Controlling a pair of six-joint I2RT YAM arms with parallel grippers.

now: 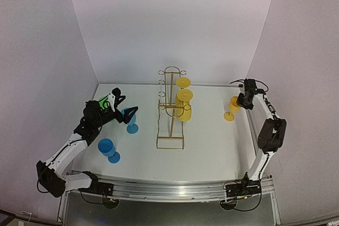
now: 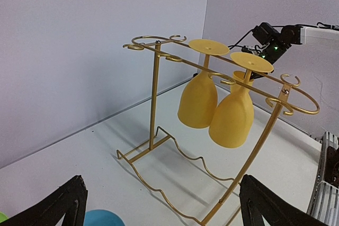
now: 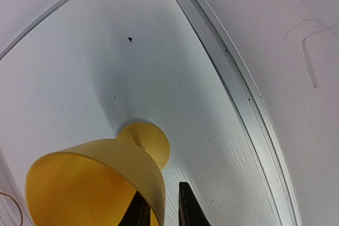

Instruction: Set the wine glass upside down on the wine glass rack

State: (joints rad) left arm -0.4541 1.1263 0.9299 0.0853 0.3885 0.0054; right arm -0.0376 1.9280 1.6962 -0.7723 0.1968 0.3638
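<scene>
The gold wire wine glass rack (image 1: 170, 110) stands mid-table with yellow glasses (image 1: 184, 97) hanging upside down from its right side. It fills the left wrist view (image 2: 156, 93), with two hung glasses (image 2: 230, 115) in front. My right gripper (image 1: 244, 99) is at the far right, partly open around the rim of a yellow wine glass (image 1: 232, 107). In the right wrist view (image 3: 161, 197) one finger is inside the cup (image 3: 100, 173) and one outside; its foot (image 3: 151, 141) is at the table. My left gripper (image 1: 121, 104) is open and empty, facing the rack.
Two blue glasses stand at the left: one (image 1: 130, 120) just beside my left gripper, one (image 1: 108, 149) nearer the front. A green object (image 1: 103, 100) lies behind the left arm. The table's right rail (image 3: 238, 93) runs close to the yellow glass. White walls enclose three sides.
</scene>
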